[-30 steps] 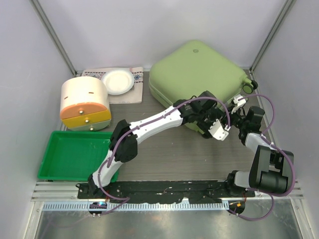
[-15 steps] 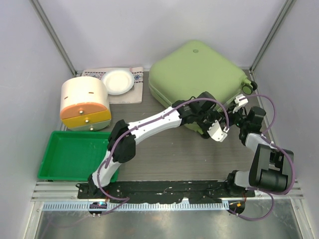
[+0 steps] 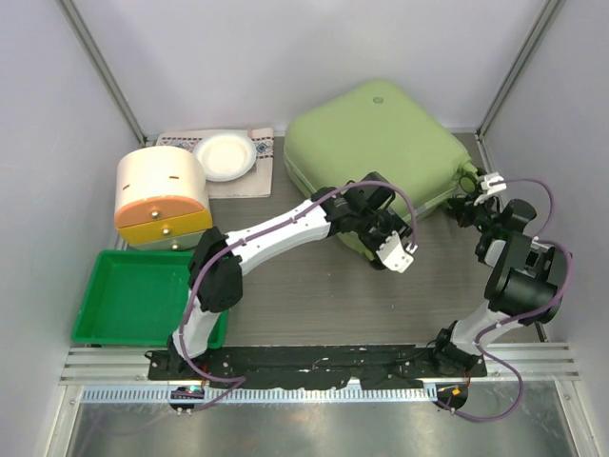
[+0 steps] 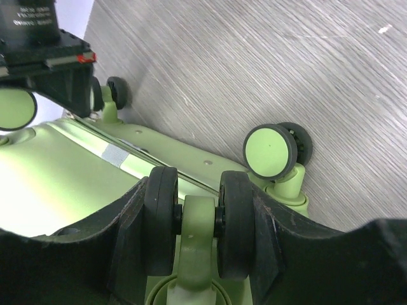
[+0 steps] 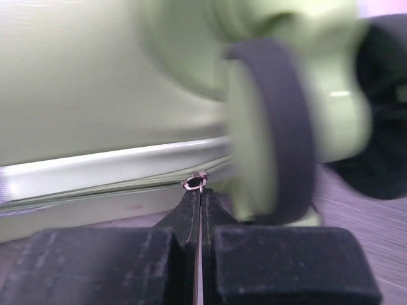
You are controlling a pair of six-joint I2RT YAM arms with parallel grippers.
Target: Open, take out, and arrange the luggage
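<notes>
- Firmly closed, the left gripper clamps a twin-wheel caster of the luggage, with its black fingers pressed against the outer faces of both wheels.
- The right gripper has its fingertips pressed together on a small zipper pull ring at the suitcase seam, just beside a blurred dark-tyred wheel.
- The luggage lies flat and closed at the far right of the table, its wheeled edge facing the right arm.
- The table top is grey with a wood grain. Plain white walls enclose it on three sides, and slanting metal frame posts run up the corners.
- Counted from above: two arms, one suitcase, one cream-and-orange round container, one white plate resting on one patterned cloth, and one bright green tray at the near left.
- The left wrist view shows three casters clearly: the gripped one, a second caster just to its right, and a third caster farther along the edge.
- A black housing in that view's top-left corner carries small white print, too small to read.
</notes>
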